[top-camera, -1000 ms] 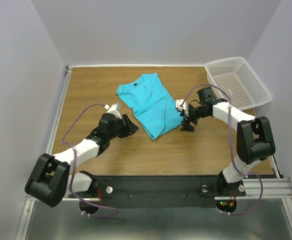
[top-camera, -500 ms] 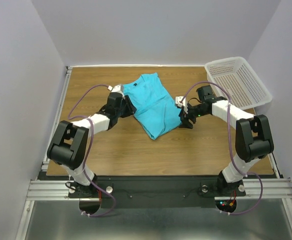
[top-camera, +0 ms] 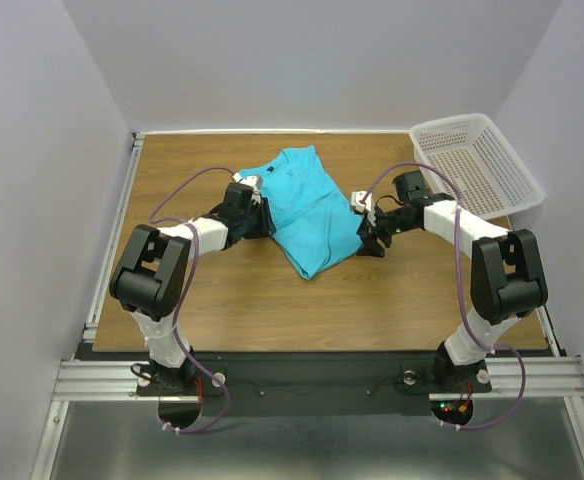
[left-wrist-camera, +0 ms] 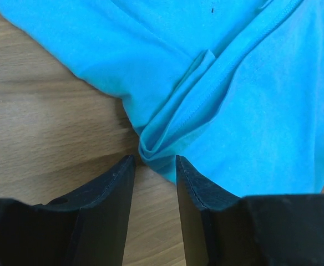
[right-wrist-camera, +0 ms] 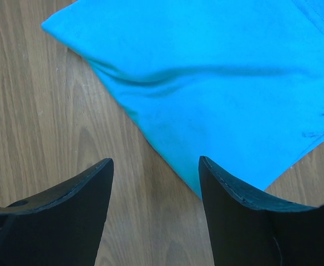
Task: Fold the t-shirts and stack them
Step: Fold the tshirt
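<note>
T-shirt, plain turquoise, between left claw and right claw, both agape.

I can't read any writing from here — no words, brand, number or sign on the t-shirt, the basket or the table. My left wrist camera shows one tiny dark speck on the blue cloth — too small to tell whether it is print.
</note>
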Controlling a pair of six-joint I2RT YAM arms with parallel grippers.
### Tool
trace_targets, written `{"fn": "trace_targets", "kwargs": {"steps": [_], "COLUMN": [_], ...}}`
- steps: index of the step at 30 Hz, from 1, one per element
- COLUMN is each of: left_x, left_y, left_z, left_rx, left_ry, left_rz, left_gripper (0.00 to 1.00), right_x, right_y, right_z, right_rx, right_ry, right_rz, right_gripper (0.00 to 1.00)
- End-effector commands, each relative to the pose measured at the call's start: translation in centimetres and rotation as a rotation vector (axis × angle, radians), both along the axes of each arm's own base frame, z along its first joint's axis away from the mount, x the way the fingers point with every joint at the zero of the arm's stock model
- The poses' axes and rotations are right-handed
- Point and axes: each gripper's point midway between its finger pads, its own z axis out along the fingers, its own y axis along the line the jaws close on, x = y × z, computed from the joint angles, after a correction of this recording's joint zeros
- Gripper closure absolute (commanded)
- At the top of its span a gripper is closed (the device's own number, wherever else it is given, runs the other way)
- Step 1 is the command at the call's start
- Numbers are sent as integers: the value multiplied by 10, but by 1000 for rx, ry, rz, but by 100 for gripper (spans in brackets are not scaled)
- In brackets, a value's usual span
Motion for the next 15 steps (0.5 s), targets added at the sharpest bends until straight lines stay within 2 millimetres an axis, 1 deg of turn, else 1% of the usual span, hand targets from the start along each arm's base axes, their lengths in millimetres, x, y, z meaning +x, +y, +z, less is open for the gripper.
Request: {"fn": "trace_targets", "kwargs": {"steps": [1,8,11,12,13,15], "left_x": [15,21,21,22,22,23], "left_y": [-3,-5,-7,-7,-8,-9], "left_z": [9,7,6,8,9,14], "left_rx": [33,37,35,32,30,24], "left_ry": [-37,-34,-31,-35,-38,-51], "left_rz": [-37,-46,-59,-59,-62,-69], "left_gripper": [53,54,65,69,76,82], "right_x": [2,0,1,0,0,0], "right_y": [6,6,6,6,6,5], "right_z": [8,5,6,5,5,2], "right_rx": [36,32,32,33,32,29], "right_ry": [-3,6,4,6,7,14], "right_rz": [9,8,6,9,9,6], "right_gripper": [32,32,33,33,33,33]}}
